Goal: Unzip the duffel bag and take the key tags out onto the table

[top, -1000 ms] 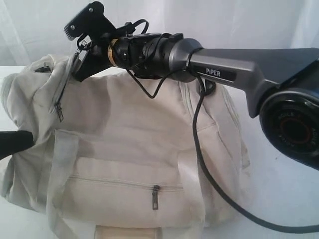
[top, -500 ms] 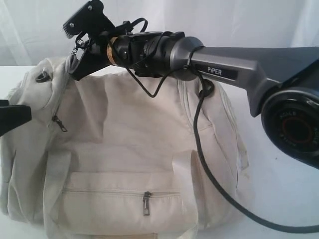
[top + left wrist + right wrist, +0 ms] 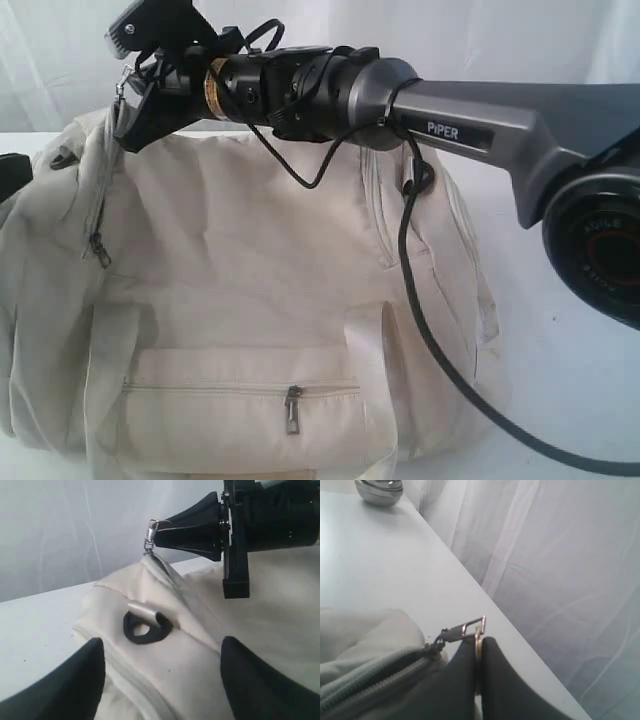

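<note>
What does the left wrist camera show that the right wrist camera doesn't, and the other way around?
Left wrist only: the open left fingers and a black D-ring on the duffel bag.
Right wrist only: a shiny metal round object standing on the table.
Both: the right fingers shut on the metal zipper pull, the bag, the table and the white curtain.

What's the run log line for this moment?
step: unzip | right gripper: shut on zipper pull at duffel bag end | left gripper: open, facing black D-ring | key tags: not visible
</note>
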`<control>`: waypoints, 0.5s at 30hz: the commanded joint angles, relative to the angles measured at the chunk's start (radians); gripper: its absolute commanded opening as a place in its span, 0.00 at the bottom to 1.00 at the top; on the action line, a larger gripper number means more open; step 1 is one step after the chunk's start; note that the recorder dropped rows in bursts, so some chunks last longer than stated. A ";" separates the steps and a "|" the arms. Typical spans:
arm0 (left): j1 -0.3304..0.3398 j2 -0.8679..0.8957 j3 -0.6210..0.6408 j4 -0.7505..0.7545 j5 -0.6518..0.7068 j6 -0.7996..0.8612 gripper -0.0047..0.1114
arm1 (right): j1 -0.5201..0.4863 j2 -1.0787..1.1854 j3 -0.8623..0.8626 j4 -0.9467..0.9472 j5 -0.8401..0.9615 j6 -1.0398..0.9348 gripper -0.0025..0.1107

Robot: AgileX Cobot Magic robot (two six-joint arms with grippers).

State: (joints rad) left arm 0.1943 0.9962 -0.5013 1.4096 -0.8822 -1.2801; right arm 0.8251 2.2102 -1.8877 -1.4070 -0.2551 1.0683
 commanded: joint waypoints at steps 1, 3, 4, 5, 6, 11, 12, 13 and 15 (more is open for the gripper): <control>-0.073 0.079 -0.057 -0.021 0.009 0.053 0.63 | -0.009 -0.025 -0.007 -0.035 -0.052 0.061 0.02; -0.112 0.127 -0.097 -0.023 0.029 0.057 0.63 | -0.009 -0.026 -0.007 -0.087 -0.048 0.115 0.02; -0.131 0.153 -0.120 -0.021 0.043 0.059 0.63 | -0.009 -0.026 -0.007 -0.110 -0.048 0.141 0.02; -0.144 0.179 -0.139 -0.019 0.057 0.062 0.63 | -0.009 -0.028 -0.007 -0.130 -0.048 0.161 0.02; -0.161 0.207 -0.162 -0.017 0.071 0.072 0.63 | -0.009 -0.030 -0.007 -0.148 -0.054 0.172 0.02; -0.201 0.326 -0.262 -0.017 0.117 0.111 0.63 | -0.009 -0.045 -0.007 -0.167 -0.079 0.174 0.02; -0.201 0.350 -0.277 -0.017 0.117 0.108 0.63 | -0.009 -0.047 -0.007 -0.167 -0.079 0.174 0.02; -0.205 0.374 -0.291 -0.017 0.117 0.108 0.63 | -0.009 -0.050 -0.007 -0.167 -0.082 0.174 0.02; -0.207 0.417 -0.315 -0.017 0.119 0.108 0.63 | -0.009 -0.054 -0.007 -0.184 -0.084 0.174 0.02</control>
State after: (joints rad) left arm -0.0041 1.3710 -0.7860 1.3953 -0.7718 -1.1764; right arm 0.8234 2.1844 -1.8877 -1.5858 -0.3275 1.2305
